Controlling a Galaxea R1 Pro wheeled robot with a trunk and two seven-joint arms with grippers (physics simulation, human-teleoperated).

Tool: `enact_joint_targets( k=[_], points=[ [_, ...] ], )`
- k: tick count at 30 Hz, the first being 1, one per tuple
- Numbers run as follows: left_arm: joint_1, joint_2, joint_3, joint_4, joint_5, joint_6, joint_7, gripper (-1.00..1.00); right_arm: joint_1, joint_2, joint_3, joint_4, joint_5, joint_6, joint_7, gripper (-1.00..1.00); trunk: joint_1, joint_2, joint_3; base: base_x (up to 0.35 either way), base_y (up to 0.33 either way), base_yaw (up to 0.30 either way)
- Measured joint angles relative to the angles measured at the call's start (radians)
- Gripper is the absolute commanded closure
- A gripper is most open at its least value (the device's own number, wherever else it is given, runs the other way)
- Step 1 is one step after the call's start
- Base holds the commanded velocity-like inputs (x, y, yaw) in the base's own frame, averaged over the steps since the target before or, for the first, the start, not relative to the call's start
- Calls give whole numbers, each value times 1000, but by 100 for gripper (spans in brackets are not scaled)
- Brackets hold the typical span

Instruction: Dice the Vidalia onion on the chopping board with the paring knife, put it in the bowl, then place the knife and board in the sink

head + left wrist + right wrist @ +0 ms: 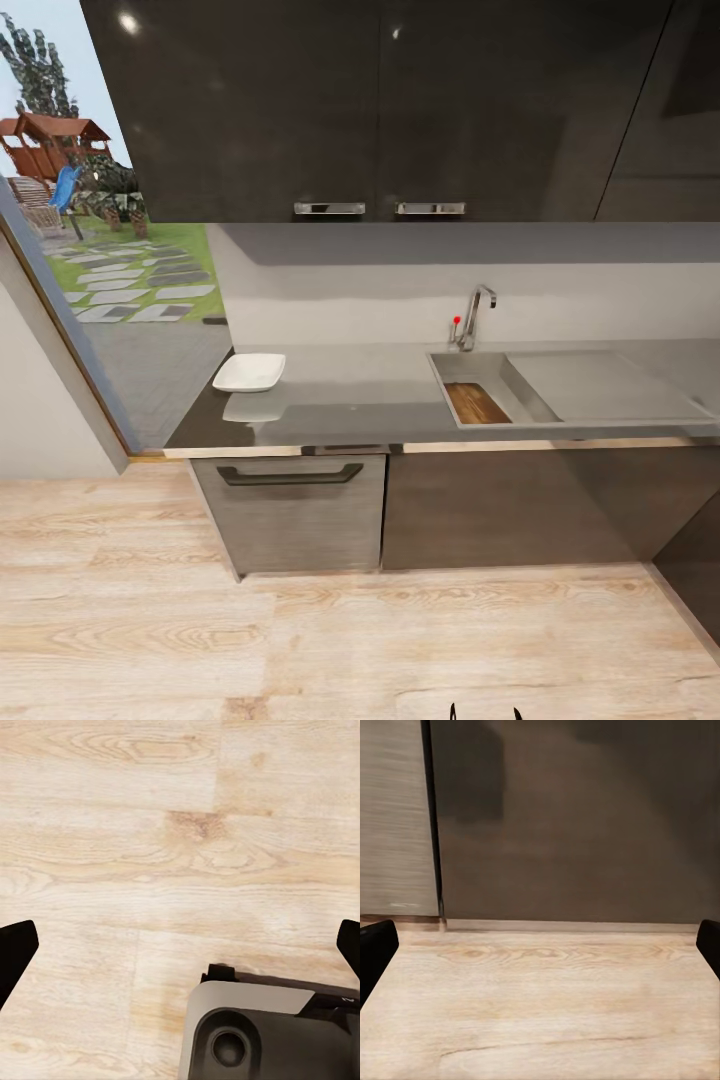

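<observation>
- Left gripper (pixel 180 945): two black fingertips sit at opposite edges of the left wrist view, spread wide, nothing between them. Under it: pale wood-plank floor (pixel 150 832) and a grey rounded part of the robot's base (pixel 255 1027).
- Right gripper (pixel 540 945): same wide-open spread, holding nothing. It faces the floor and a dark brown-grey lower cabinet door (pixel 577 817), with a lighter grey panel beside it.
- Head view: two small black tips (pixel 485 712) at the bottom edge; cannot tell which arm they belong to.
- Long dark grey glossy countertop (pixel 340 400) with a steel front edge, over grey cabinets; a drawer with a dark bar handle (pixel 290 474) sits below its left part.
- Shallow white squarish bowl (pixel 249 372) with rounded corners near the countertop's left end, reflected in the gloss. Contents not discernible.
- Steel sink (pixel 520 395) right of centre, draining surface to its right.
- Dark brown wooden chopping board (pixel 476 403) lies flat in the sink basin, long side running front to back, grain visible.
- Curved steel tap (pixel 476 312) behind the basin, small red knob (pixel 457 321) beside it.
- Dark glossy upper cabinets (pixel 380 100) above; window with garden at far left.
</observation>
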State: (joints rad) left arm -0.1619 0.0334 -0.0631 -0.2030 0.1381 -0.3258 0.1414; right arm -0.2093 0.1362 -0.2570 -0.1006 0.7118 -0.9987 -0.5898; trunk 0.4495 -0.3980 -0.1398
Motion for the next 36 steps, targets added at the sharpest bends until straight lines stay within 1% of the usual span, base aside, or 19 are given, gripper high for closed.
enact_joint_targets(
  k=[36],
  points=[
    [0,0,0,0,0,-1,0,-100,0,-3,-2,-1,0,0,-1,-100,0,0,0,0,0,0]
  ],
)
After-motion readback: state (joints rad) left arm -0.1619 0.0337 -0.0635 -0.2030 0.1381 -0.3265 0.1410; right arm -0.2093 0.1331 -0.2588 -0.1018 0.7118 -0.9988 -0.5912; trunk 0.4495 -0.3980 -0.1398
